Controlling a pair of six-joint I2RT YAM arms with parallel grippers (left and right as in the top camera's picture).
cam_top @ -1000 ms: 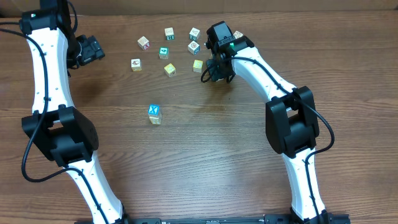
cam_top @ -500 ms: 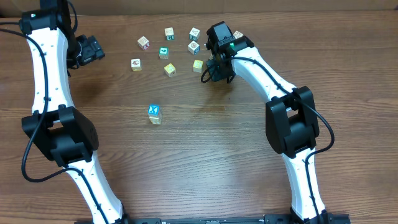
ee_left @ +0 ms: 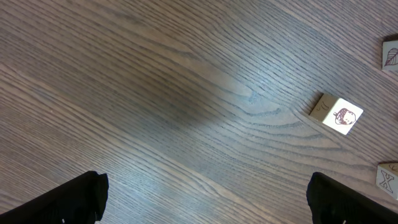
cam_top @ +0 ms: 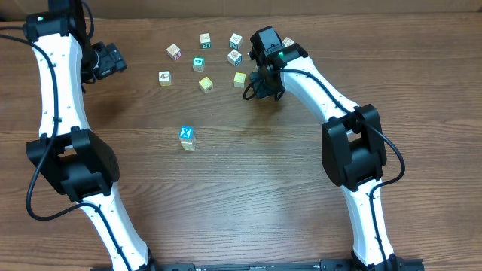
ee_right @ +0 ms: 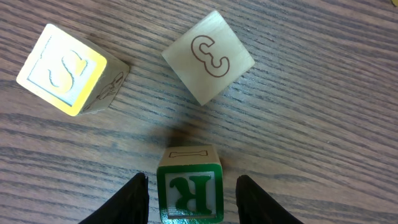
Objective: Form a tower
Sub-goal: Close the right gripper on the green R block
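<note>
The brown wood-grain surface (cam_top: 248,188) fills every view; the white and black left arm (cam_top: 56,98) runs up its left edge, and the right arm (cam_top: 324,98) reaches from the lower right to the far middle.

The left pincer (cam_top: 113,60) hangs over bare wood at the far left; the left wrist view shows it spread wide with nothing in it, its two dark fingertips (ee_left: 81,199) in the bottom corners. The right pincer (cam_top: 256,84) is down among the loose cubes (cam_top: 198,64) scattered along the far side; it stands partly open, a finger (ee_right: 134,199) on either side of a green R cube (ee_right: 189,190), with a thin gap showing on both sides.

The tower (cam_top: 187,138) stands alone left of centre, well apart from both pincers; its blue top face carries a white X, and a pale cube sits beneath.

Beyond the green R cube lie a yellow S cube (ee_right: 68,68) and a pale cube (ee_right: 208,56) with a curly outline; a picture cube (ee_left: 339,114) shows in the left wrist view.
</note>
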